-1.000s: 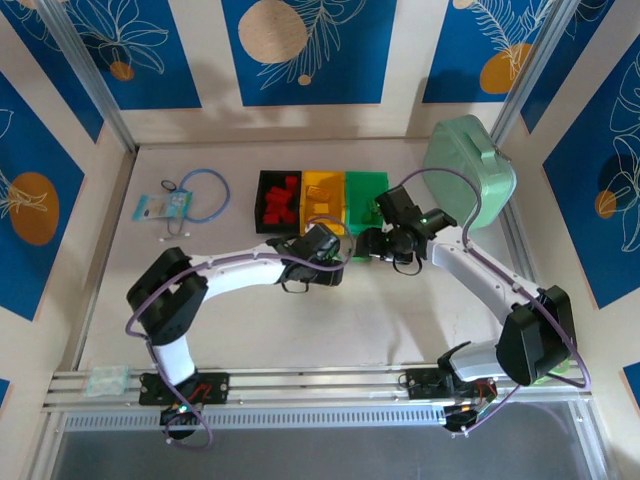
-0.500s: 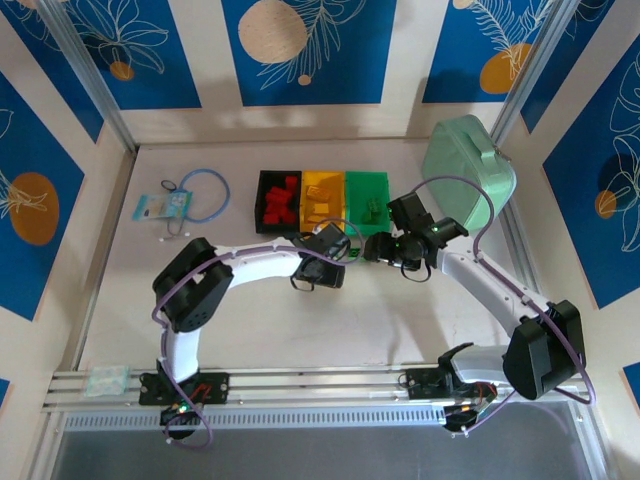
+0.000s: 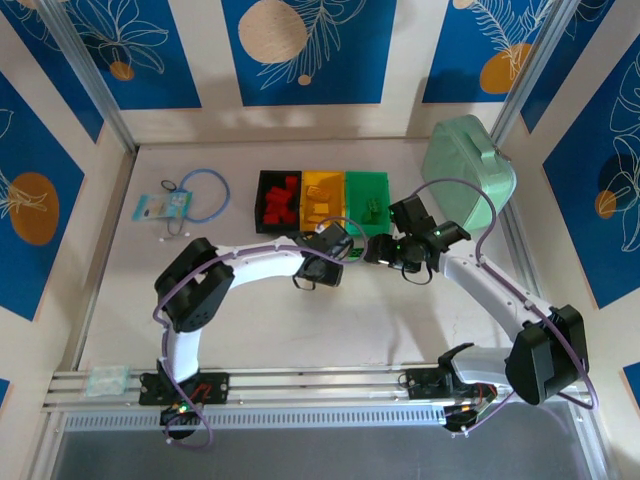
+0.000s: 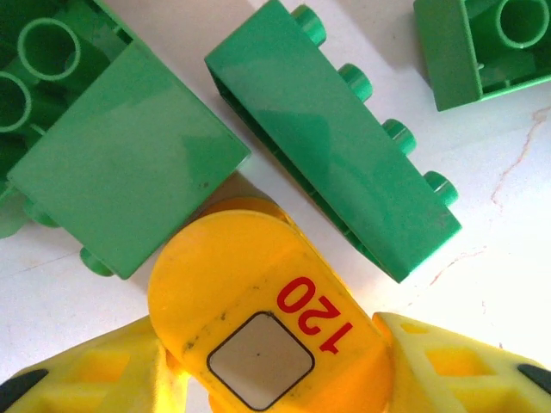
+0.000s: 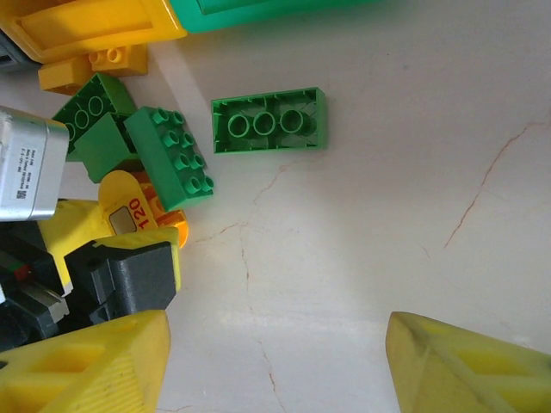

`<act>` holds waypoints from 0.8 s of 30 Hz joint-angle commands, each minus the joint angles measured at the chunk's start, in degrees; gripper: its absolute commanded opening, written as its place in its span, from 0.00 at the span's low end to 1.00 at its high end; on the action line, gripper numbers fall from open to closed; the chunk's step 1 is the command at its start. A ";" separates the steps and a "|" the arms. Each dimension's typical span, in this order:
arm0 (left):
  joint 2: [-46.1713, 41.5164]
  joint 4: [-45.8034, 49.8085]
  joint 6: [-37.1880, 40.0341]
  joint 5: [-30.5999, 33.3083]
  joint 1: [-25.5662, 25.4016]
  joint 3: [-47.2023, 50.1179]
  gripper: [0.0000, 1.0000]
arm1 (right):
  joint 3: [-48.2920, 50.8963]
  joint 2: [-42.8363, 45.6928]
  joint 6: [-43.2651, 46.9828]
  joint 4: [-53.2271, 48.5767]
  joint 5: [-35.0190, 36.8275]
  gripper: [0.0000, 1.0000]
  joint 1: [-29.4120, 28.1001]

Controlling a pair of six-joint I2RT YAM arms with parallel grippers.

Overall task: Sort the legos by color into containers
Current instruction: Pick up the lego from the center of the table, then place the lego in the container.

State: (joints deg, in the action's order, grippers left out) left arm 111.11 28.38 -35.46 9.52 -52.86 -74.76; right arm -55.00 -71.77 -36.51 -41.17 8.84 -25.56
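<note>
Two robot arms are meeting over a small cluster of legos [image 3: 355, 253] lying on the table [image 3: 300, 320], just in front of three joined bins. The left hand [image 4: 271, 374] is pressing its fingers against both sides of a rounded yellow-orange piece [image 4: 258, 318] marked 120, probably gripping it so it can go to the yellow bin [image 3: 323, 176]. The right hand [image 5: 275, 370] is hanging over bare table with its fingers wide apart and nothing between them, seemingly keeping clear of the pile.

Green bricks are lying loose around the gripped piece. One studded brick [image 4: 331, 138] and one tilted brick [image 4: 129, 163] are lying just beside it, one overturned brick [image 5: 269, 120] is lying a little apart, and a fourth may be hiding under the tilted one. Two small yellow bricks are sitting by the yellow bin's corner.

The black bin [image 3: 261, 200] is holding several red bricks, too bunched to count. The yellow bin is holding yellow ones, and the green bin [image 3: 367, 185] is holding at least one green brick.
</note>
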 commanded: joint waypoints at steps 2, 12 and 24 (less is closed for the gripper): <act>-0.45 2.16 -0.03 1.83 -0.99 0.54 0.47 | 1.12 1.37 -1.23 -0.14 -1.46 0.67 0.12; -8.72 3.04 -1.74 4.29 -2.71 3.78 0.45 | 1.82 3.35 -1.63 -0.62 -0.33 0.67 -0.06; -9.70 3.26 6.11 1.32 5.56 -6.47 0.45 | 4.13 3.98 -3.03 -0.90 -0.42 0.68 -0.27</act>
State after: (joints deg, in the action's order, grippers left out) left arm 100.05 31.11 -32.56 11.90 -49.65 -77.54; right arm -51.96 -69.10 -38.30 -41.12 8.73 -25.58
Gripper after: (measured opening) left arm 0.482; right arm 0.676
